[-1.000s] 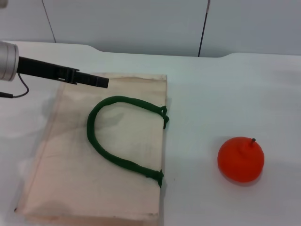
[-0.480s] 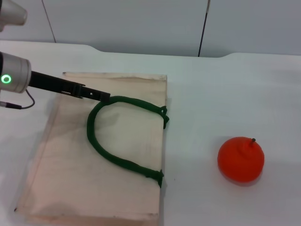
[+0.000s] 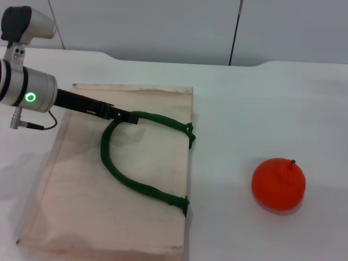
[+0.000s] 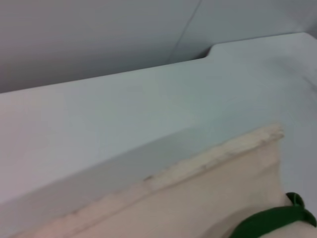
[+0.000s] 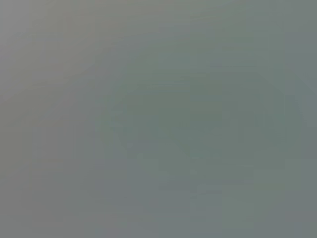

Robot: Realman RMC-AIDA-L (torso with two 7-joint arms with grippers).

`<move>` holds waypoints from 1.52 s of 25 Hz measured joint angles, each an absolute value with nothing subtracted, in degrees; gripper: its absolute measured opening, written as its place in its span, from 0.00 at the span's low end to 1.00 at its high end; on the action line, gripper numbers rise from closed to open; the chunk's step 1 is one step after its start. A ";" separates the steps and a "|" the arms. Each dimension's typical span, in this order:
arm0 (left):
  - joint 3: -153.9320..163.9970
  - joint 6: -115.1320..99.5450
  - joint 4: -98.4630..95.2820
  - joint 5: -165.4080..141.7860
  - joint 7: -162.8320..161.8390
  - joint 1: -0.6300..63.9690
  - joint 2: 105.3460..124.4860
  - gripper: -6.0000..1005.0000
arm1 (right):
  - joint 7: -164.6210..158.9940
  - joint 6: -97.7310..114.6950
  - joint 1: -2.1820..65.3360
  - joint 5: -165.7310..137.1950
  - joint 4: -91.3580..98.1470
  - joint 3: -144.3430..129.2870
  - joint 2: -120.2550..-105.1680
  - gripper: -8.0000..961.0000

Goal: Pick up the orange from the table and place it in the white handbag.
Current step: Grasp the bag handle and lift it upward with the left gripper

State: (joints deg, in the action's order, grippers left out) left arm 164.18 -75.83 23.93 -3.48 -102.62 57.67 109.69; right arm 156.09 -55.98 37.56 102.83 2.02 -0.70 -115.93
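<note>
Task barely begun: orange [image 3: 278,184] untouched on the worktop [image 3: 244,103], well right of the flat white handbag [image 3: 81,206]; left gripper [image 3: 129,118] at its green handle [image 3: 117,171] (jaws' state indiscernible); right gripper unseen.

Left gripper [image 3: 126,116] low, reaching rightward

No text, label, brand or number can be read on anything in view; the only sign is a small glowing green ring light [image 3: 31,98] on the left arm's silver wrist housing.
</note>
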 joint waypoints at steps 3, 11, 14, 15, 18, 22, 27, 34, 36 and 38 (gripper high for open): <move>164.18 -75.38 23.87 -3.60 -102.67 57.53 109.73 0.87 | 156.09 -55.98 37.56 102.83 2.02 -0.70 -115.93 0.92; 164.18 -74.24 21.19 -4.13 -102.09 57.59 109.84 0.83 | 156.09 -55.99 37.59 102.83 2.02 -0.70 -115.93 0.92; 164.18 -73.70 21.05 -5.20 -102.08 57.69 109.86 0.76 | 156.09 -55.99 37.68 102.83 2.02 -0.70 -115.93 0.92; 164.18 -73.69 21.05 -5.57 -102.06 57.69 109.86 0.74 | 156.09 -55.99 37.69 102.83 2.02 -0.70 -115.95 0.92; 164.18 -73.40 21.03 -5.98 -102.04 57.71 109.93 0.68 | 156.09 -55.99 37.55 102.83 2.06 -0.70 -115.98 0.92; 164.18 -73.21 21.00 -5.88 -101.77 57.86 110.21 0.48 | 156.09 -55.99 37.31 102.83 2.27 -0.70 -115.96 0.92; 164.18 -73.21 21.01 -5.32 -101.41 57.91 110.32 0.25 | 156.09 -55.98 37.24 102.85 2.20 -0.70 -115.94 0.92; 164.18 -76.38 21.77 4.03 -99.90 58.88 109.75 0.14 | 151.47 -54.80 36.84 102.92 2.45 -0.61 -115.85 0.92; 164.18 -80.57 23.21 7.62 -98.78 60.02 109.26 0.14 | 150.50 -54.54 36.62 102.93 2.80 -0.61 -115.81 0.92; 164.18 -88.07 26.62 10.94 -97.39 61.17 108.77 0.14 | 150.21 -54.50 36.53 102.92 3.13 -0.61 -115.79 0.92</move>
